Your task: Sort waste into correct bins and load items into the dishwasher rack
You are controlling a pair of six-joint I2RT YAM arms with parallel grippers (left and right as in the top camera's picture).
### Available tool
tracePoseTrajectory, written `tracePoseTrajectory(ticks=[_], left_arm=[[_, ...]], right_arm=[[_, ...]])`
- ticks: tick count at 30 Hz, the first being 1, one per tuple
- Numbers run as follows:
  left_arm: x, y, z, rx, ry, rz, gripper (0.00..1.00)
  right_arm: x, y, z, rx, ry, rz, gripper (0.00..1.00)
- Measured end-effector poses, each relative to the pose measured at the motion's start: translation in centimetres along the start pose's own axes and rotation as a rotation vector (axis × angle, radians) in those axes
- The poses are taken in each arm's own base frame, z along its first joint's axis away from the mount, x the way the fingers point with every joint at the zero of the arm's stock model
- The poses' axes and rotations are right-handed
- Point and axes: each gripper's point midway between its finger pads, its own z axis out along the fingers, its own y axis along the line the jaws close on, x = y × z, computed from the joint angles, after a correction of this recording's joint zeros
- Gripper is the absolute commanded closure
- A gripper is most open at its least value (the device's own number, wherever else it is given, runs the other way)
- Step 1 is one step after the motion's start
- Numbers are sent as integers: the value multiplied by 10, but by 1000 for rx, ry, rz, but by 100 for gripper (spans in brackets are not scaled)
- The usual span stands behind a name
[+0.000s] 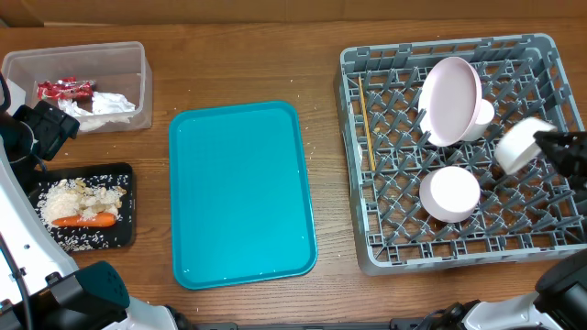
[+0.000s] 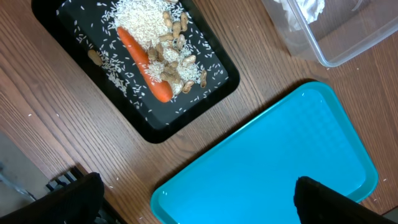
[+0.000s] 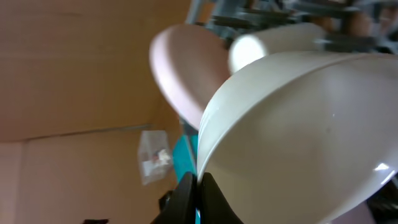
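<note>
The small white bowl [image 3: 298,130] is pinched at its rim between the narrowed fingers [image 3: 185,194] of the right gripper [image 3: 199,190], and it hangs tilted over the right side of the dishwasher rack [image 1: 376,247]. Beside it in the rack, a pale pink plate [image 1: 449,99] leans on edge among the pegs, a second bowl [image 1: 449,192] sits nearer the front, and thin wooden chopsticks [image 1: 363,119] lie along the left part of the lattice. Across the table the left gripper [image 2: 199,199] is spread wide and holds nothing. It hovers to the left of the teal tray [image 1: 240,192]. Just beyond it, the black tray [image 1: 131,211] holds rice [image 1: 78,197], beige scraps and an orange carrot piece [image 1: 87,220]. Farther back, the clear tub [image 1: 142,73] contains a red wrapper [image 1: 64,89] and a crumpled white napkin [image 1: 110,105].
</note>
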Motion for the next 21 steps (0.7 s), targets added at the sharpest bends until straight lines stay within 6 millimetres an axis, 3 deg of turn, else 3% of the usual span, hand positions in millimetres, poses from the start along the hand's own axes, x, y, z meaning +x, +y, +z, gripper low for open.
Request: tracePoseTrajectory(ticks=[7, 21], left_arm=[[0, 0, 0, 0, 0, 0, 0], [0, 0, 0, 0, 0, 0, 0]], right_arm=[[-8, 9, 1, -50, -26, -93, 96], [-11, -11, 17, -162, -83, -267, 96]])
